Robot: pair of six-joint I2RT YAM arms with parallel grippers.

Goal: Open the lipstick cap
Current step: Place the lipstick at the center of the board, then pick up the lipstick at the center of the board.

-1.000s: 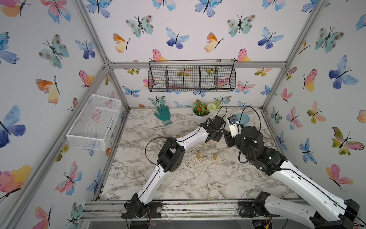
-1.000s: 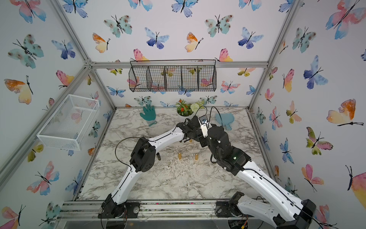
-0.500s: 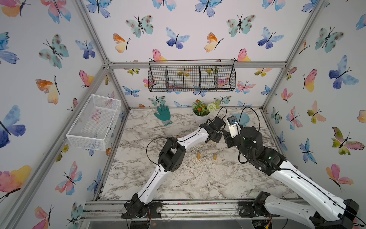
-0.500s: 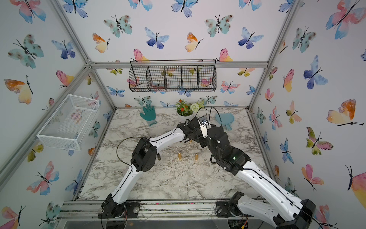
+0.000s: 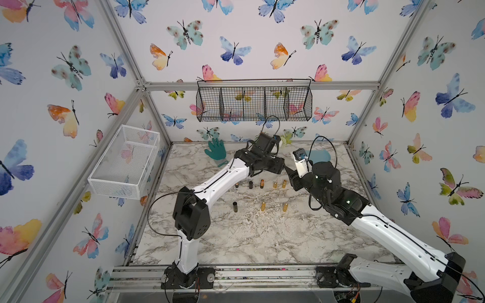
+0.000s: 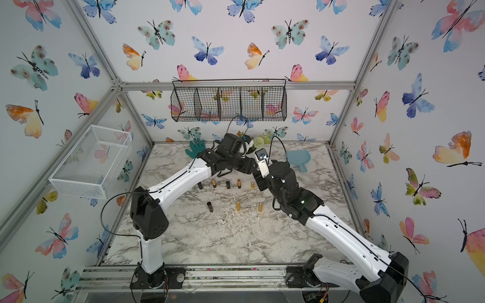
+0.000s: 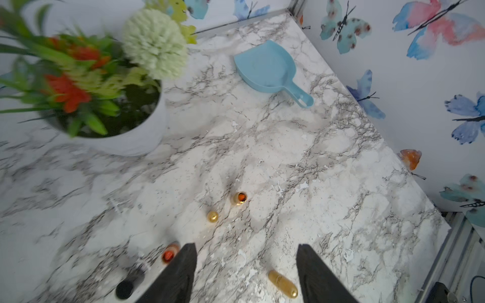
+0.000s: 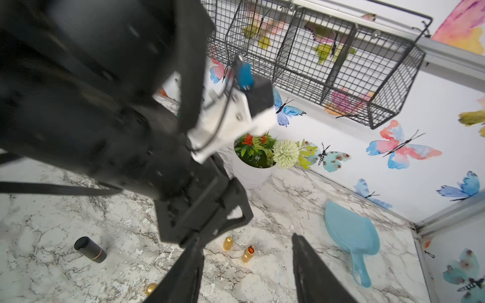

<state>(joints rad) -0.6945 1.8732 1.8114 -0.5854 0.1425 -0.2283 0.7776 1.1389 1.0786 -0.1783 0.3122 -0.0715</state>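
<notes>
I saw the left claw (image 7: 246,246) and right claw (image 8: 245,236) both open. An uncapped gold lipstick (image 7: 239,198) stood on the marble table (image 7: 315,183) beside a gold cap (image 7: 212,216); the white pot (image 7: 136,139) held artificial flowers (image 7: 154,44).

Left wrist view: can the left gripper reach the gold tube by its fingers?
Probably yes: left gripper is open and empty, and the gold tube sits clear on the table below the gap between its fingers.

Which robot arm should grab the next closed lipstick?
Probably the left arm: its open, empty jaws frame a capped gold lipstick in its wrist view. The right arm has open jaws too, but the left arm crowds in front of them.
</notes>
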